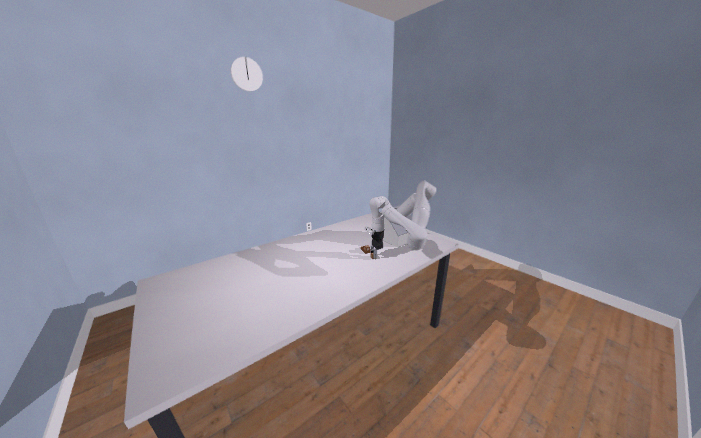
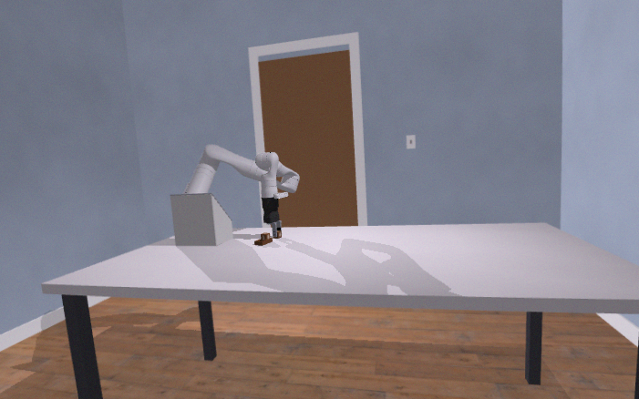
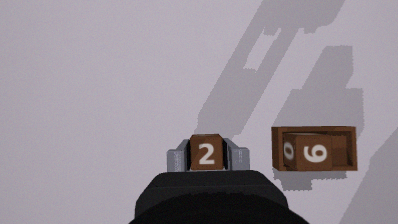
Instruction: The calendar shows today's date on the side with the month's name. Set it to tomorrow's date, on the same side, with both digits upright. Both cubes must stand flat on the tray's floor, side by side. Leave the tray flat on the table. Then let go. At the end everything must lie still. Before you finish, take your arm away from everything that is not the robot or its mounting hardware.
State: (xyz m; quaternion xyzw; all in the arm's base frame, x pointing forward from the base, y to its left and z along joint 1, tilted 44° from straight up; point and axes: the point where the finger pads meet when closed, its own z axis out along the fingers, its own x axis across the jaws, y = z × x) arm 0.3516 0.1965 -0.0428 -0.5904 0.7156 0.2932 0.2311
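Note:
In the wrist view my gripper (image 3: 206, 149) is shut on a brown cube (image 3: 205, 153) whose top face shows a white 2. The cube sits squarely between the two grey fingers, low over the white table. To its right lies the brown wooden tray, flat on the table. One cube (image 3: 310, 152) stands in the tray's left half, with a 6 or 9 lying sideways on top and a 0 on its left face. The tray's right half is empty. In the top and exterior views the gripper (image 2: 275, 232) stands just right of the tray (image 2: 263, 241).
The arm's grey base block (image 2: 198, 219) stands on the table behind and left of the tray. The table's far edge runs close behind the base. The arm also shows in the top view (image 1: 401, 217).

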